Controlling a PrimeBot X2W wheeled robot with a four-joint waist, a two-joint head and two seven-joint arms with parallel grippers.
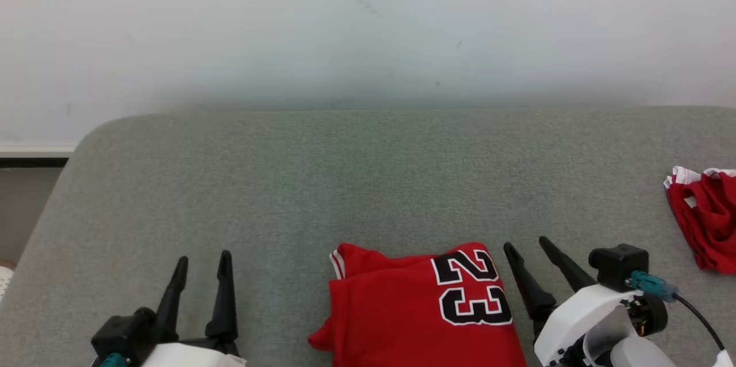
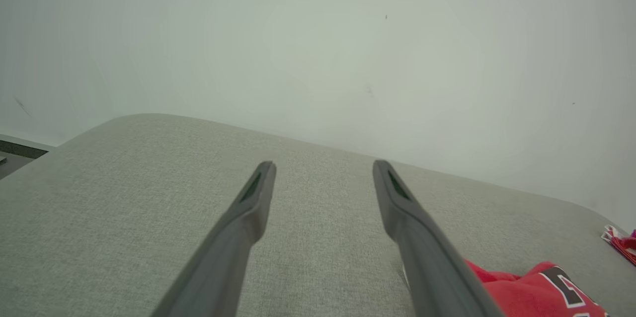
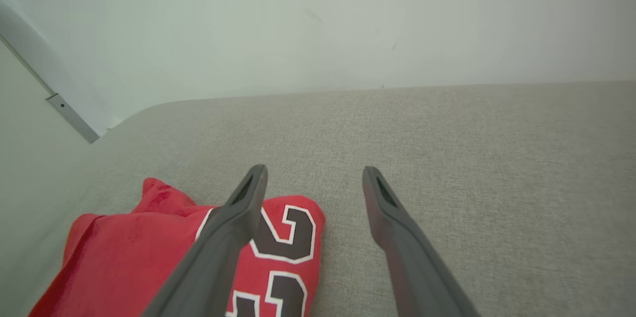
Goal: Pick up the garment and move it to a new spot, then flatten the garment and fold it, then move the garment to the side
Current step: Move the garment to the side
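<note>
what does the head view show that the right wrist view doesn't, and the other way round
Head view adds: the left claw, open, and a crumpled red cloth at the right end of the grey cushion. Right wrist view adds: the slots on the inner faces of the right claw's fingers. Shared: the folded red 23 jersey, the open right claw beside it, the cushion and the white wall.

Two red garments: folded jersey (image 1: 414, 309), crumpled heap (image 1: 704, 217). Two pincers: left pincer (image 1: 204, 257), right pincer (image 1: 525, 243). One grey cushion (image 1: 345, 183).
</note>
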